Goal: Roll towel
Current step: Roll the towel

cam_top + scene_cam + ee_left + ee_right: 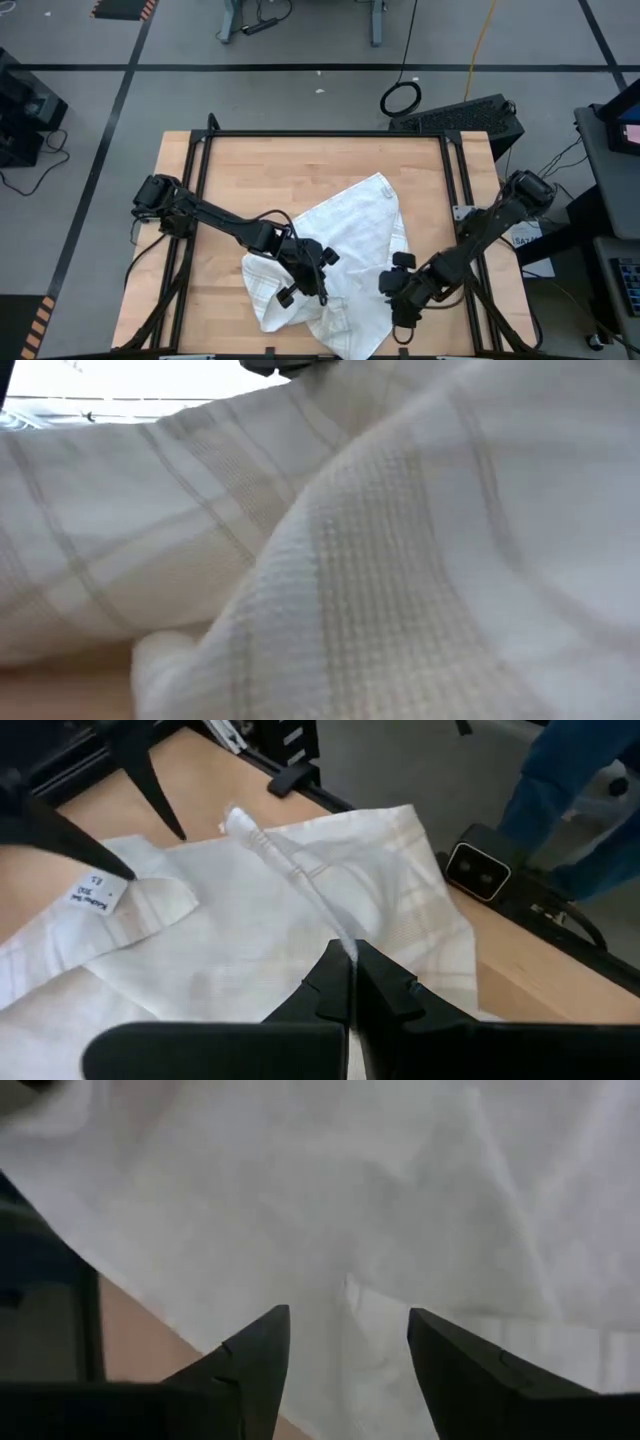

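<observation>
The white towel (350,235) with faint plaid lines lies crumpled on the near half of the wooden table, one corner pointing toward the far right. It fills the low view (400,560). My left gripper (312,288) is shut on it near its left part. My right gripper (392,275) stands open over the towel's right part (350,1200), fingers pointing steeply down. Whether they touch the cloth I cannot tell. A small white label (100,892) shows on a folded corner below the right fingers (150,790). My left gripper pinches a raised fold of the towel (345,942) between its two shut fingers. The fingers come slanting down from the table's left. The fold runs away from the fingertips as a thin ridge (280,860) up to a corner (235,820). The rest of the towel lies on the table.
Bare wood (300,165) spreads over the far half of the table, inside a black frame (320,133). A small black camera box (478,870) sits at the table's edge. A person in blue (580,780) stands beyond it. A keyboard (460,115) lies to the right of the table.
</observation>
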